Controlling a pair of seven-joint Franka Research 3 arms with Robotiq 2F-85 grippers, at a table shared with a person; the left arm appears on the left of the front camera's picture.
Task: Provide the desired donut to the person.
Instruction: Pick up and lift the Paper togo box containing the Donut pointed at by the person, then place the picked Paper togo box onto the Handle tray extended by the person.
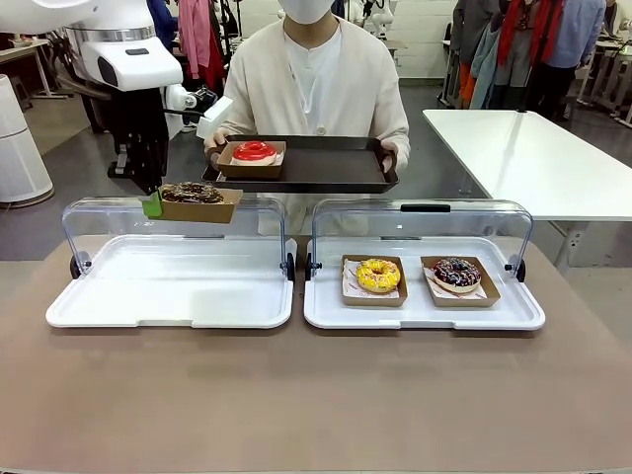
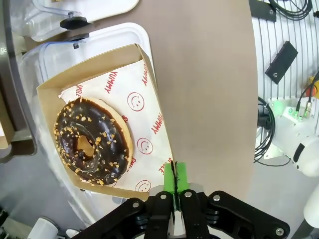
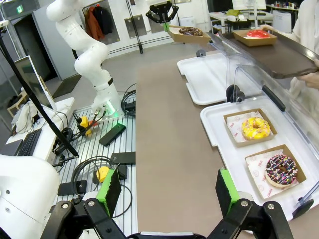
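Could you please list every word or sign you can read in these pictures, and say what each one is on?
"YUMMY", red, repeated on the paper liner under the chocolate donut.
"SMILE", red, on the same liner, beside red smiley faces.
The liners under the yellow donut and the sprinkled donut carry print too small to read.

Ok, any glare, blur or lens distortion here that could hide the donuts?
Front view: even indoor light, faint reflections on the clear lids, donuts sharp. Left wrist view: the chocolate donut is crisp, with small glossy highlights on its icing; the left hand is in focus. Right wrist view: wide-angle bending at the edges; the yellow donut stays readable.
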